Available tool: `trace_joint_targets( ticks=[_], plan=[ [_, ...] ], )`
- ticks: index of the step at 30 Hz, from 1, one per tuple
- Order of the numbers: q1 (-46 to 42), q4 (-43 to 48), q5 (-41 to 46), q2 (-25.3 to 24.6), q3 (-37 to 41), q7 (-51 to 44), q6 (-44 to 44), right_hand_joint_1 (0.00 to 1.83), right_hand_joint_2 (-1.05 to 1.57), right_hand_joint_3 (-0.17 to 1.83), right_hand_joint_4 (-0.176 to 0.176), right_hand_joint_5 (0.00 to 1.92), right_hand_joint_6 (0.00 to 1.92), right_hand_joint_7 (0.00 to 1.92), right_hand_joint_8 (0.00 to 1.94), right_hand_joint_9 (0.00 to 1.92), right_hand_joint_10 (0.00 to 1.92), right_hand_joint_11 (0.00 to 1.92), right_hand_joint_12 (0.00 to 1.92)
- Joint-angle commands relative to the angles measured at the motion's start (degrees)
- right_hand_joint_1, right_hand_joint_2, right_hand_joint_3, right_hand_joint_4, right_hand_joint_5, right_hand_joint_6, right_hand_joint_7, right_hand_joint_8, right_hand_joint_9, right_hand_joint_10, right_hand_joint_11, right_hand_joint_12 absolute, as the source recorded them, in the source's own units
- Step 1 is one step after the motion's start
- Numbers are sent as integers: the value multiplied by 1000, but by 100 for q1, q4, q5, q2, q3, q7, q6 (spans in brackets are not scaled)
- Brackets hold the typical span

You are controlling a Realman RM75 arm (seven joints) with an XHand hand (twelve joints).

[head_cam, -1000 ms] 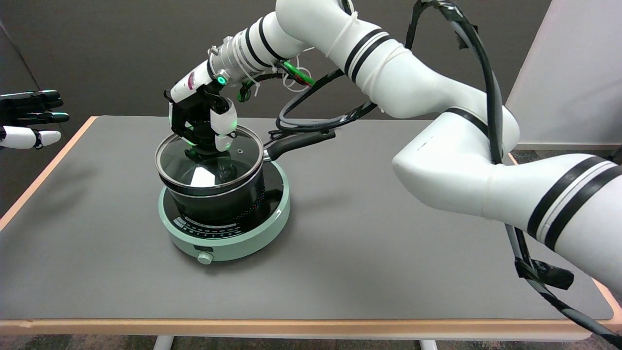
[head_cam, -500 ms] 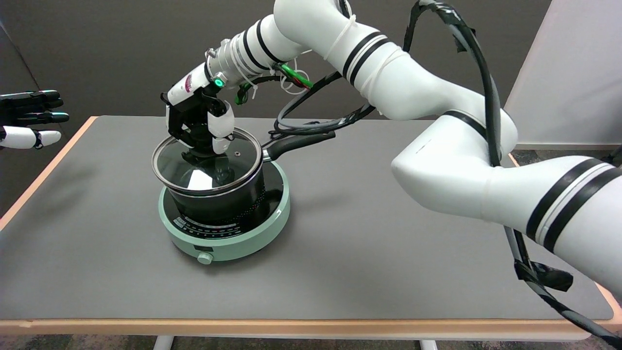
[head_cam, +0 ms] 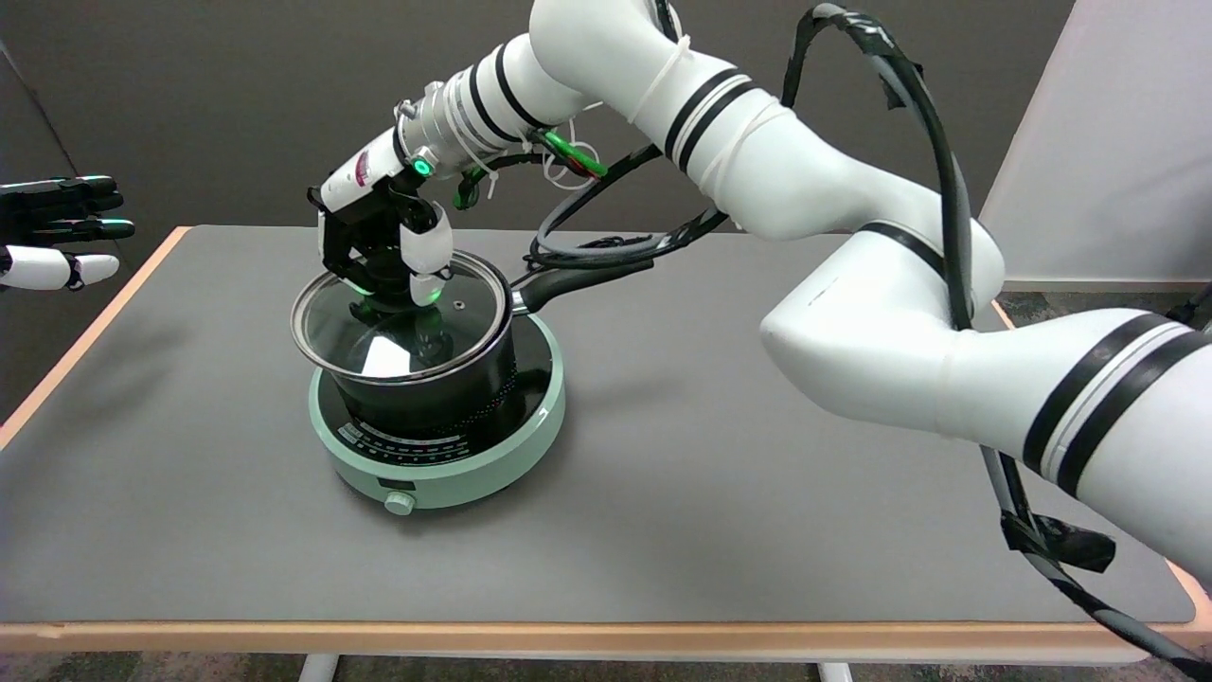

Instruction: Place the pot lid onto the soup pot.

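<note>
Leftmost, one glass pot lid (head_cam: 398, 332) is gripped at its knob by the right hand (head_cam: 379, 251), whose fingers are closed around it. One black soup pot (head_cam: 445, 393) is seen beneath, the lid overhanging its left rim slightly. One green cooker (head_cam: 445, 478) carries it on one grey table (head_cam: 757, 493).

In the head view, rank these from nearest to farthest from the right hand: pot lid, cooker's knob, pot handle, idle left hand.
1. Pot lid, held by the right hand over the soup pot.
2. Pot handle, to its right.
3. Cooker's knob, at the front.
4. Left hand, far picture-left.
</note>
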Motion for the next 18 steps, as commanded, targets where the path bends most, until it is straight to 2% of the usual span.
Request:
trace_joint_targets(
  ticks=[1,18],
  plan=[
    [-72,69,-19,0,-8,0,-35,1355,934,439,176,638,1258,897,1240,869,1452,716,1811],
    [-109,239,-114,61,0,0,-3,1354,934,441,176,635,1263,896,1243,868,1456,715,1809]
  ],
)
